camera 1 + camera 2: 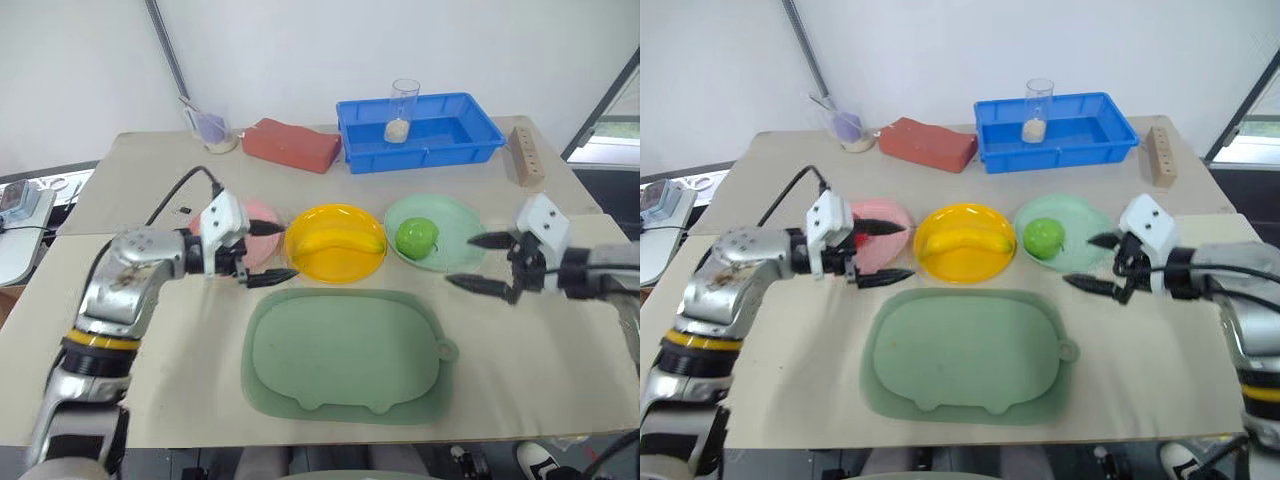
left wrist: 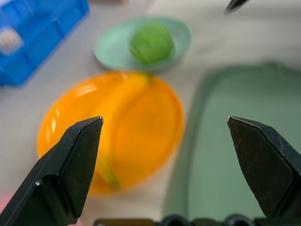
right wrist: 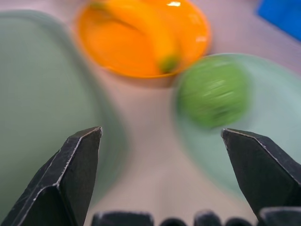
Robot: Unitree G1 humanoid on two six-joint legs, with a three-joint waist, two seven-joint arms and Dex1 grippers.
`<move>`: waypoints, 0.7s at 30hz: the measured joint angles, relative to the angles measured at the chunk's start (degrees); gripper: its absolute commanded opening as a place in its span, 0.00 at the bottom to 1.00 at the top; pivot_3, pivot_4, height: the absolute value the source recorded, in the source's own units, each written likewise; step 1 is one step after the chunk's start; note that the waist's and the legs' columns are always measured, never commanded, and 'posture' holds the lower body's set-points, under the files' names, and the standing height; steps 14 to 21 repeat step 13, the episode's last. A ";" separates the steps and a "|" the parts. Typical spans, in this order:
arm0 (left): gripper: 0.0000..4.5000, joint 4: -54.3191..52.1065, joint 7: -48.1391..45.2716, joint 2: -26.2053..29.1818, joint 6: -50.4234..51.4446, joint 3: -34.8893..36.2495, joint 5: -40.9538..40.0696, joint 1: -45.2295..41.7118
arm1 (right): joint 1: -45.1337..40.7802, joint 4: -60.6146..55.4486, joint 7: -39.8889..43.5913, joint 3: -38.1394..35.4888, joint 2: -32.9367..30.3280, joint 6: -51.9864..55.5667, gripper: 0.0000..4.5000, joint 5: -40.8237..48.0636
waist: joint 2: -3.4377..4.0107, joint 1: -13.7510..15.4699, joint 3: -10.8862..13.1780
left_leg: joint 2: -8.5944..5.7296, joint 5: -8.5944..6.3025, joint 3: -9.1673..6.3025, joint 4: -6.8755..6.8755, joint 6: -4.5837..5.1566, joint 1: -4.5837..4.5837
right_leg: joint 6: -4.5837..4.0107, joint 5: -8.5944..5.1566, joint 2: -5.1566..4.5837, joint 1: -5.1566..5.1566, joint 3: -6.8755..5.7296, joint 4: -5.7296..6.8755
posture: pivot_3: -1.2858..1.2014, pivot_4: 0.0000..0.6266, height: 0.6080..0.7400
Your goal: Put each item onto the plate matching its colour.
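Note:
A curved yellow banana lies on the yellow plate. The bumpy green fruit sits on the pale green plate. My left gripper hovers open over the pink plate, hiding most of it, with its fingertips near the yellow plate's left rim. Just right of the green plate, my right gripper is open and empty, pointing toward the fruit. The left wrist view looks between open fingers at the yellow plate. The right wrist view shows the green fruit ahead.
A large dull green tray lies empty in front of the plates. At the back stand a blue bin holding a glass, a red block, a cup and a wooden block.

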 measured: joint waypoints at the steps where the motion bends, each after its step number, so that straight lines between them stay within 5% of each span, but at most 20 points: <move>1: 1.00 -1.71 0.68 1.39 0.14 1.71 -0.06 2.52 | 1.92 -3.20 -0.74 -1.80 -0.15 1.62 1.00 1.30 | -0.02 0.02 0.01 | 0.00 -0.02 0.01 0.00 -0.02 0.03 | -0.20 -0.11 -0.02 -0.11 -0.01 0.00 | 0.52 0.24 1.00; 8: 1.00 -4.28 6.24 2.46 1.61 7.78 -0.21 7.87 | 3.70 -8.07 -5.80 -4.50 0.68 4.13 1.00 3.95 | -0.17 0.83 0.07 | -0.06 -0.21 0.23 0.07 -0.32 -0.03 | -0.27 -0.14 -0.25 -0.12 -0.03 -0.10 | 0.52 0.24 1.00; 21: 1.00 -5.83 7.70 1.88 2.15 7.89 -0.71 8.44 | 3.50 -7.67 -7.70 -3.34 0.99 4.09 1.00 4.10 | -0.20 1.44 0.06 | -0.05 -0.21 0.30 0.08 -0.32 -0.05 | -0.29 -0.12 -0.25 -0.14 -0.01 -0.14 | 0.52 0.24 1.00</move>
